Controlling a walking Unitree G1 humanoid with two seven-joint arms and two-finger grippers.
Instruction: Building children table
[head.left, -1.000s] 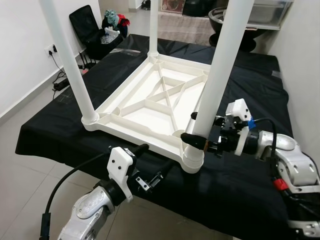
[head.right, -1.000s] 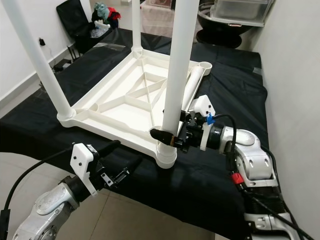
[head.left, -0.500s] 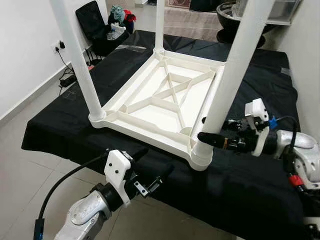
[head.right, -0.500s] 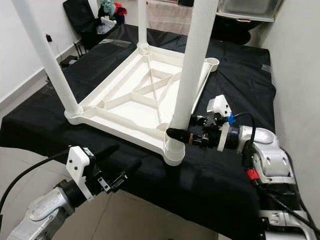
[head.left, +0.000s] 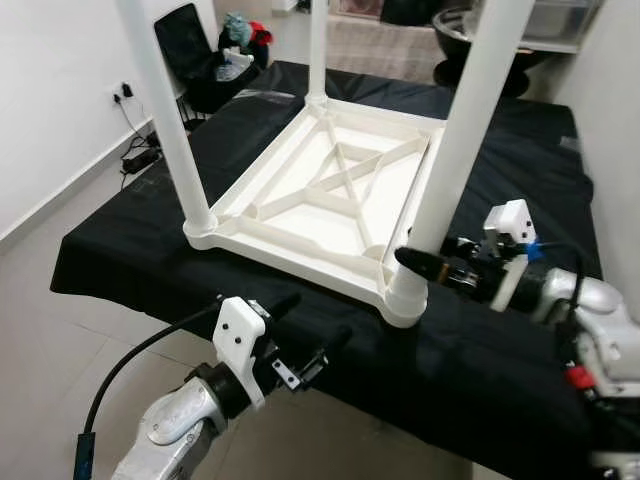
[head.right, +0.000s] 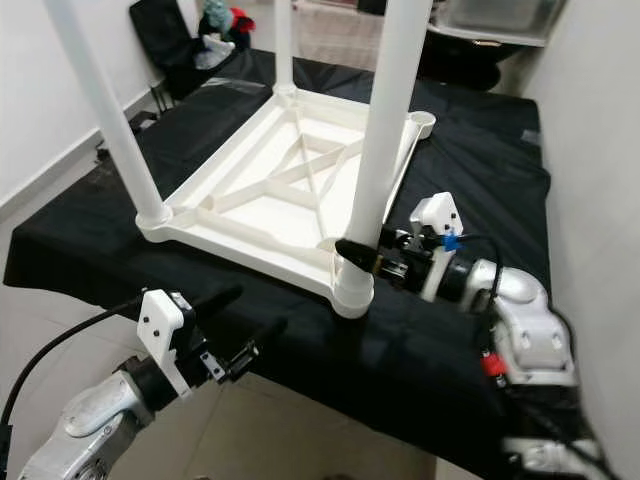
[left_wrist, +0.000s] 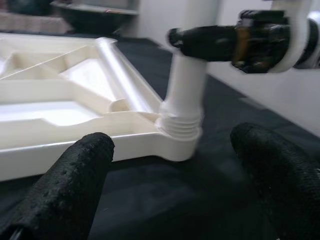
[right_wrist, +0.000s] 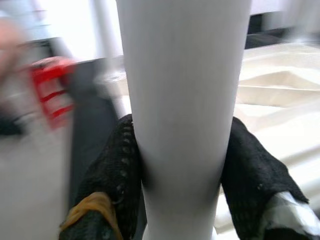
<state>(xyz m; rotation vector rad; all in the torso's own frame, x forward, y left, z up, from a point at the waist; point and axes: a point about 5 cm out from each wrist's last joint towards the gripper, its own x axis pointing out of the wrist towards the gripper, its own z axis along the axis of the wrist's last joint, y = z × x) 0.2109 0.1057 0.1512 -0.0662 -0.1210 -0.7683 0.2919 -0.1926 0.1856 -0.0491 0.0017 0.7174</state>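
A white plastic children's table (head.left: 290, 250) lies upside down on a black-covered surface (head.left: 500, 340). Three white legs stand up from its corners: near left (head.left: 165, 120), far (head.left: 318, 50) left and near right (head.left: 455, 140). My right gripper (head.left: 420, 262) is shut on the near right leg just above its threaded socket (head.left: 405, 300). In the right wrist view its fingers (right_wrist: 112, 170) press both sides of that leg (right_wrist: 182, 100). My left gripper (head.left: 308, 322) hangs open at the surface's front edge, its fingers (left_wrist: 75, 185) apart and aimed at the same socket (left_wrist: 180, 127).
The far right corner socket (head.right: 425, 122) stands without an upright leg. A black chair with a bag (head.left: 195, 50) is at the back left. A wall outlet and cables (head.left: 135, 160) are by the left wall. A dark bowl (head.left: 460, 20) stands behind. Tiled floor (head.left: 60, 340) lies in front.
The whole picture has shifted, so the camera moved. My right gripper stays clamped on the near right leg, its arm reaching from further right. My left gripper remains open at the front edge.
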